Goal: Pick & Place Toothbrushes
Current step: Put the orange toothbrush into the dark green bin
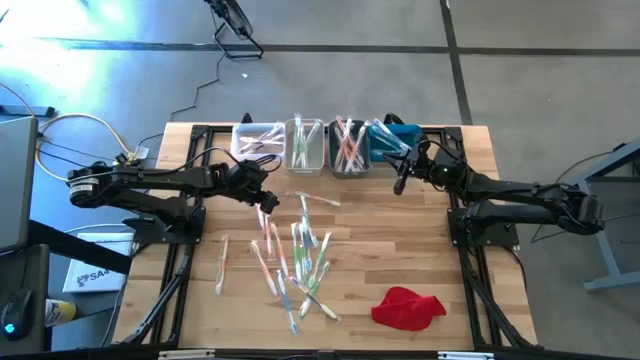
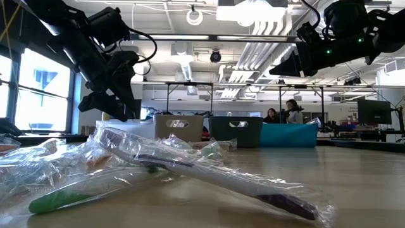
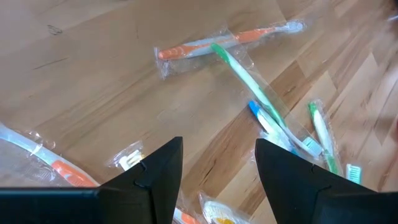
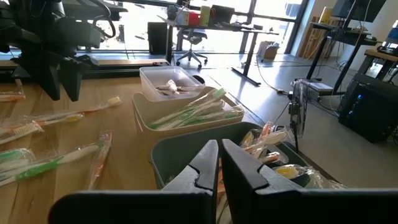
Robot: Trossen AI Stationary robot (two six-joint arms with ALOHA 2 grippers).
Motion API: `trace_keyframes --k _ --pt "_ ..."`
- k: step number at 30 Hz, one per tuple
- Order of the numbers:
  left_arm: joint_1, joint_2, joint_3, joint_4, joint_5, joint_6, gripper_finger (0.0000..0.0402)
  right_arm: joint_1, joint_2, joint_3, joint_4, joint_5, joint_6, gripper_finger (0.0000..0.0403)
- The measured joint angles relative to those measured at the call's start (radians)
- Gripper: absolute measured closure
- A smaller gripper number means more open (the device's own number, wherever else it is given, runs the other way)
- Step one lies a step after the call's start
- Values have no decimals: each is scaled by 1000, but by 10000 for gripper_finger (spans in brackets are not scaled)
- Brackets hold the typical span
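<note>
Above the scattered toothbrushes (image 1: 290, 255), left gripper (image 3: 219, 163) part open, empty; right gripper (image 4: 219, 160) clenched, seemingly empty, over the grey bin (image 4: 171, 151).

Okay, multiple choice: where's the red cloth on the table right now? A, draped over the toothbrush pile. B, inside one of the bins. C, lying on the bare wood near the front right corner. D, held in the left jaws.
C: in the high view the red cloth lies alone on the wooden table near the front right corner, apart from the scattered toothbrushes.
</note>
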Motion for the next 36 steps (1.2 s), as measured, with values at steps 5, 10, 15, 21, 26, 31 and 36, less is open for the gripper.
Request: trace_keyframes --k 5,10,15,21,26,31,36 --pt "0 0 0 0 2 39 203 0 0 0 0 0 0 391" --pt "0 0 0 0 2 75 203 0 0 0 0 0 0 391" --pt "0 0 0 0 -13 45 203 0 0 0 0 0 0 391" --pt "1 0 0 -1 -14 11 203 0 0 0 0 0 2 391" --pt "1 0 1 -36 -56 -1 203 0 0 0 0 0 3 391" --pt "1 0 2 -127 -166 -76 203 0 0 0 0 0 3 391" --pt "1 1 2 -208 -258 -203 203 0 0 0 0 0 3 391"
